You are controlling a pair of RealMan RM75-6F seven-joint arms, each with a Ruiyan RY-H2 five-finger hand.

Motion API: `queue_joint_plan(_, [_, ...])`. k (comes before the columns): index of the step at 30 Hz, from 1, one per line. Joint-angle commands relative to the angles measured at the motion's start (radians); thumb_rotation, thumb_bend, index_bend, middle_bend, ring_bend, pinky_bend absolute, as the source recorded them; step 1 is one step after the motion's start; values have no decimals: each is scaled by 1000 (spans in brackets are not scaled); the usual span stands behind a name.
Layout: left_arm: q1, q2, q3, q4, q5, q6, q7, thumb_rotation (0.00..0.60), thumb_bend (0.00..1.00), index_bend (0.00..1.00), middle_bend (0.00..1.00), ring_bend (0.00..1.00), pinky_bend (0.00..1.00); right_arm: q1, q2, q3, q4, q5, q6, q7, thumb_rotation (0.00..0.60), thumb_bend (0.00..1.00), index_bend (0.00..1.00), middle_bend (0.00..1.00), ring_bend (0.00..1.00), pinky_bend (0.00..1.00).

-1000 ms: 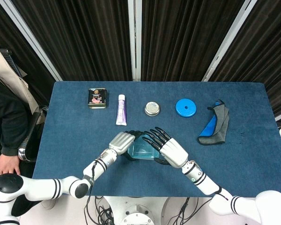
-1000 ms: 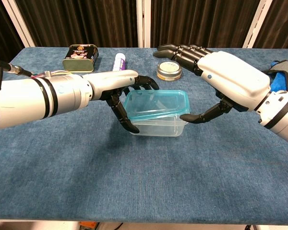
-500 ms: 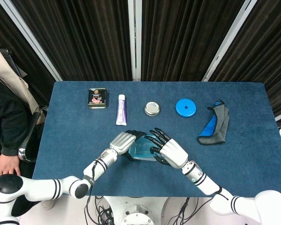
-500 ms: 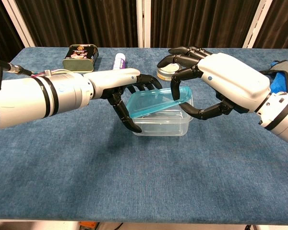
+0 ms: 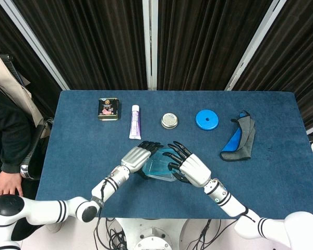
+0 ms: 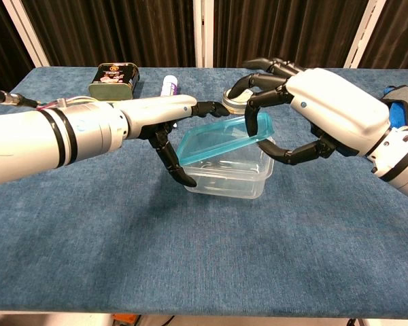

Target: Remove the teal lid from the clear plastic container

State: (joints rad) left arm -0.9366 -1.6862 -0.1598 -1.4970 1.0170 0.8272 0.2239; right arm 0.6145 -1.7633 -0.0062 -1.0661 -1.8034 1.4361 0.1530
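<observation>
Since a second ago the lid (image 6: pixel 224 137) has tilted up at the right hand (image 6: pixel 306 109), which pinches its edge. Left hand (image 6: pixel 164 125) grips the container (image 6: pixel 228 170) between them. Peeling step; next, lift the lid clear.

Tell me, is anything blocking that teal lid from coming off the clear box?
Nothing visible does. The right hand grips the teal lid, whose right side is already tilted up off the clear plastic container, while the left hand holds the container's left end.

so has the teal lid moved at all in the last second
Yes. The teal lid lay flat on the clear container; now the right hand has tipped its right edge up, while the left hand holds the container's left side.
</observation>
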Motion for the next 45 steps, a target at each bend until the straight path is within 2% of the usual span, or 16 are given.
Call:
queue_joint_plan(1, [3,0,1,0,6,8,4,600,0,16,0,0,0,0,2,3,1,-4,9,-2,600,541,786,218,0,0])
queue_joint_plan(10, [20,11,-9,-6,10,24,-7,600,0,7,0,0,0,-1,18,13,-4,-4,32,-7,600,541,770,218,0,0])
queue_joint_plan(23, [48,34,-11,-21,19,39,-28,600,0,7,0,0,0,-1,62,59,-22,21,73,-4,600,541,760,219,0,0])
queue_joint_plan(31, [83,63,-3,-19,30,60,-52,600,0,7,0,0,0,-55,123,80,-9,100,84,33,600,541,757,219,0,0])
queue_joint_plan(38, [113,90,-4,-33,29,74,-79,600,0,7,0,0,0,-84,106,89,74,170,46,118,600,539,728,208,0,0])
queue_joint_plan(40, [119,99,-6,-43,28,69,-96,600,0,7,0,0,0,-88,92,83,103,176,30,128,600,478,685,190,0,0])
queue_joint_plan(41, [122,103,-7,-49,29,67,-103,600,0,7,0,0,0,-90,87,81,110,180,23,133,600,415,648,180,0,0])
queue_joint_plan(43, [130,112,-10,-58,36,71,-116,600,0,7,0,0,0,-97,85,75,111,197,-7,134,600,280,538,146,0,0])
queue_joint_plan(45, [139,117,-11,-63,48,87,-121,600,0,7,0,0,0,-106,96,69,89,212,-33,126,600,150,387,87,0,0])
